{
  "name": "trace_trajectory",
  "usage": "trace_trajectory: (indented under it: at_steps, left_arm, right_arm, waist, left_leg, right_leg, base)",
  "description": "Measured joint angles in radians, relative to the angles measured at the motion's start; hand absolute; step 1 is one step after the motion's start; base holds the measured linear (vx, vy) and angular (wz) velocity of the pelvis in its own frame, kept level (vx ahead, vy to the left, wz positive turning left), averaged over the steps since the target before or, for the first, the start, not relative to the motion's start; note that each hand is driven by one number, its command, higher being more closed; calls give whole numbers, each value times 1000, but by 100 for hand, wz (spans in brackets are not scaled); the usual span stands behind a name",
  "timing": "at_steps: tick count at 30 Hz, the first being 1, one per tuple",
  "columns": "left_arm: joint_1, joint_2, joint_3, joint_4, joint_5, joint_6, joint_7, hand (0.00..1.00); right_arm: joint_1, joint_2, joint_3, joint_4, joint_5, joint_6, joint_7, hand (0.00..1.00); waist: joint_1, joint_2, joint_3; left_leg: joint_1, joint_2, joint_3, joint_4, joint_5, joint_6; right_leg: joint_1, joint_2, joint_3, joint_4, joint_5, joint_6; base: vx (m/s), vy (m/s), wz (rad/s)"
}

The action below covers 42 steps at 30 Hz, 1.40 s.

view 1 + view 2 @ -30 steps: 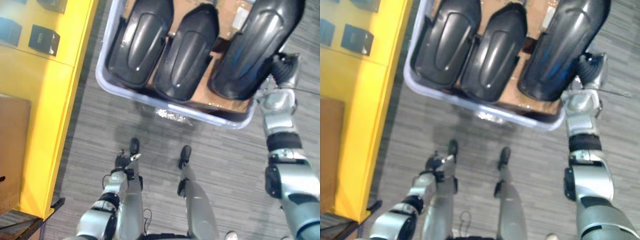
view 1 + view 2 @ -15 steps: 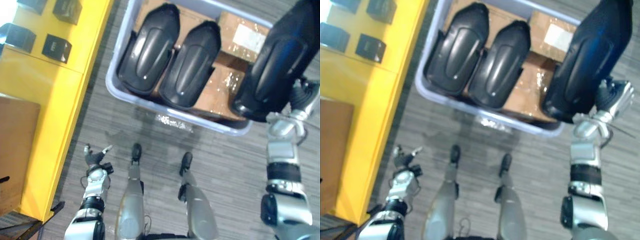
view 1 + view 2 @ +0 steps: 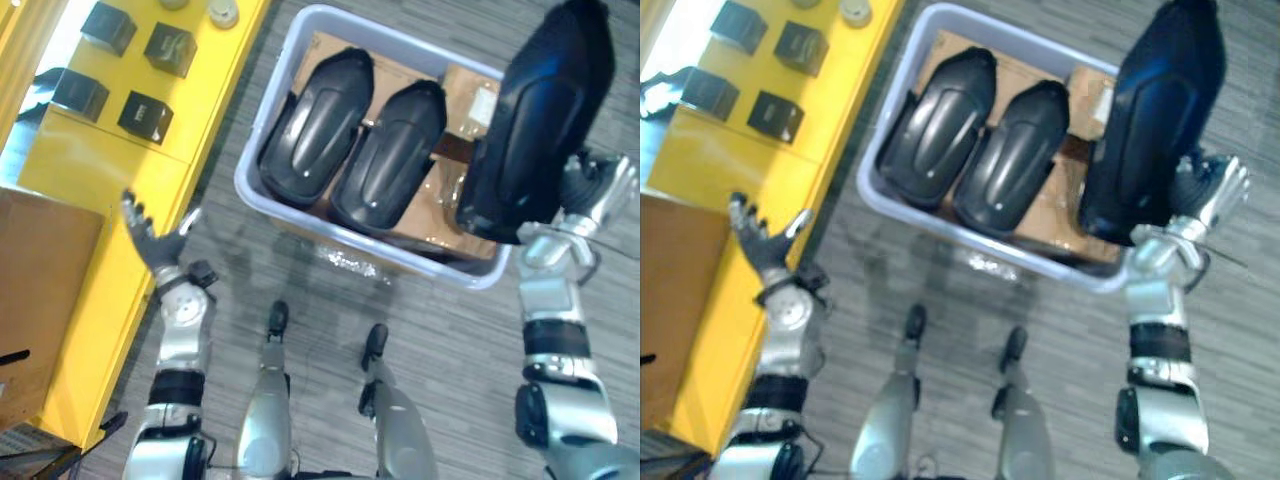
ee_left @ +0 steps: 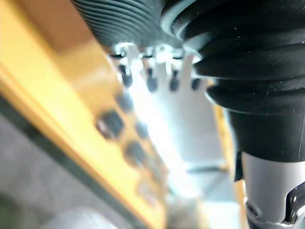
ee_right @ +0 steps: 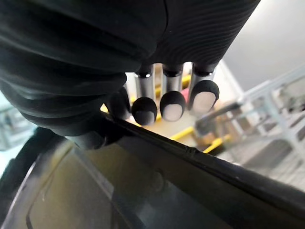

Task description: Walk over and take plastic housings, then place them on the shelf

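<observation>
So, change: lifted housing (image 3: 535, 120) now sits higher, clear of the bin (image 3: 243, 185); left hand (image 3: 155, 245) has risen from leg level, fingers spread, empty.
Meaning: pick looks done; we carry to the yellow shelf (image 3: 100, 165) next.
Right hand (image 3: 1205, 190): curled round the housing's lower end.
Right wrist view: fingertips (image 5: 171, 106) hooked over the housing's rim, which the eye views hide.

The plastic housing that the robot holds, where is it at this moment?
In the left eye view the plastic housing is on the right side, gripped at its lower edge by the right hand, above the right end of the grey bin.
</observation>
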Motion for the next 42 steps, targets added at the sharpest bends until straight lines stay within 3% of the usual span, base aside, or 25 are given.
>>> trace_trajectory:
  at_steps: [5,13,21,29,42]
  left_arm:
    - [-186,2,-112,1,-158,-9,-91,0]
    - [-362,1,-200,77,-210,-5,-133,0]
    - [-465,-4,-300,174,-284,12,-147,0]
    - [-519,-13,-330,231,-361,19,-149,0]
    - [-552,-53,-372,272,-364,51,-151,0]
  right_arm:
    - [-90,30,31,-1,-1,0,9,100]
    - [-130,106,121,-17,-22,1,7,100]
    - [-171,161,228,-49,-40,-24,8,100]
    - [-197,194,293,-53,-43,-38,5,100]
    - [-194,238,355,-131,-69,-38,-7,100]
  waist:
    - [-4,0,0]
    - [-41,0,0]
    - [-53,0,0]
    - [-59,0,0]
    - [-90,0,0]
  left_leg:
    - [-10,-11,1,3,19,3]
    - [0,-16,7,16,19,3]
    - [4,-11,10,-1,18,3]
    - [-5,-12,25,-1,18,3]
    - [20,-14,31,-1,18,3]
  right_leg:
    - [-2,-9,-1,-10,6,1]
    - [14,-14,4,-20,10,-2]
    - [6,-10,7,-20,23,-3]
    - [-9,-11,16,-25,35,-2]
    - [19,-11,30,-43,39,-2]
  base:
    - [20,-15,1]
    - [1,-15,-1]
    - [-44,-12,-3]
    - [-24,-11,-4]
    - [-1,-15,-2]
